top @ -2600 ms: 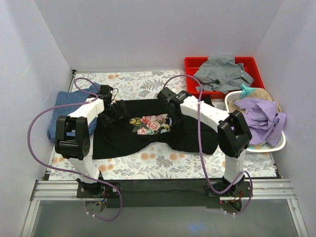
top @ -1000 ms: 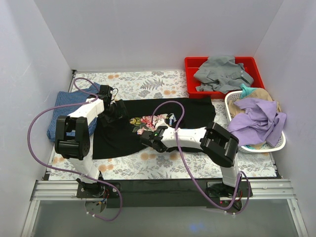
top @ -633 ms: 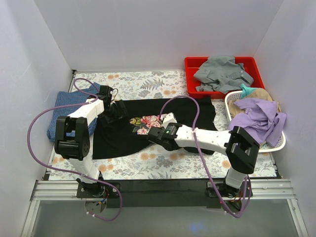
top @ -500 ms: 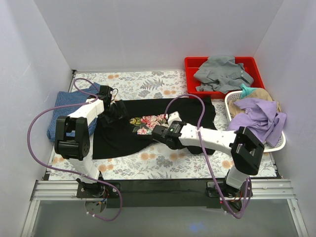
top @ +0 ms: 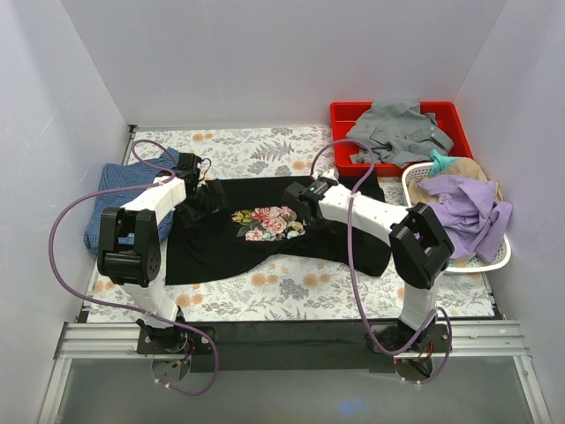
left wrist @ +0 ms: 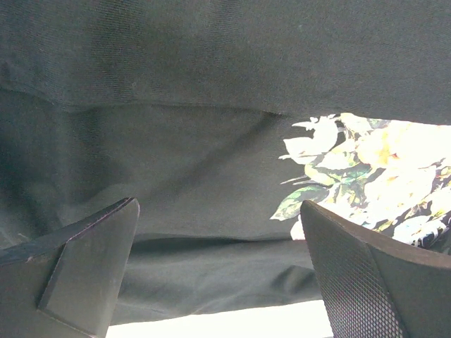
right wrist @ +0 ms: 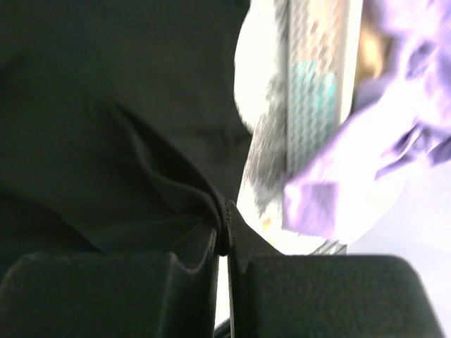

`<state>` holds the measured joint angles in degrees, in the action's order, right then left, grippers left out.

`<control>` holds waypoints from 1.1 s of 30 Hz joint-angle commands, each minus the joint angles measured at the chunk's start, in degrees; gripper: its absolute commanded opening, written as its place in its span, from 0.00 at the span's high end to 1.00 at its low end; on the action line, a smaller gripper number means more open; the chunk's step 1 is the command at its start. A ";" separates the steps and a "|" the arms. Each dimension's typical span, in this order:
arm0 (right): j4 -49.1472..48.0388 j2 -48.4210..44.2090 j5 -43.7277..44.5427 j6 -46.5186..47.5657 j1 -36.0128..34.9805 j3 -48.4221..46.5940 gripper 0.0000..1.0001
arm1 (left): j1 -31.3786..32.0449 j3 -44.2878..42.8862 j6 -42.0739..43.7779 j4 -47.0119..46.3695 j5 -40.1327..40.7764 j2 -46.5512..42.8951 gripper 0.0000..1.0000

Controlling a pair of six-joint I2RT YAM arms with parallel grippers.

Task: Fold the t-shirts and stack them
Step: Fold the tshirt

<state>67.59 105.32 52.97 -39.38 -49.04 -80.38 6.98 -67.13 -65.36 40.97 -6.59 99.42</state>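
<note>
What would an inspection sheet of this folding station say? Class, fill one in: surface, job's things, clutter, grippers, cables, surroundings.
Surface: floral table cover, lying flat, partly under cloth.
Job's things: black t-shirt spread in the middle with its rose print up; blue t-shirt at the left edge.
Clutter: red tray holding a grey garment; white basket with a purple garment on top.
Grippers: left gripper open over the black t-shirt; right gripper shut on a fold of it.
Cables: a purple cable loops off each arm, above the table.
Surroundings: plain white walls on three sides.
</note>
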 commanded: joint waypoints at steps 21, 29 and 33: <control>-12.56 10.55 4.35 16.87 11.86 -11.99 0.27 | 0.22 -0.01 0.77 0.43 3.07 -1.33 0.02; -20.74 4.63 -22.28 20.57 10.98 -15.33 0.39 | 0.22 -1.16 0.68 0.34 2.55 -0.01 0.02; -22.67 6.91 -28.35 19.51 10.10 -15.34 0.39 | 0.22 -0.98 0.67 0.43 2.37 0.08 0.02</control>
<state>47.75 110.72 33.98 -19.57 -38.04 -95.31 6.98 -67.13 -65.19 41.56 -4.89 99.88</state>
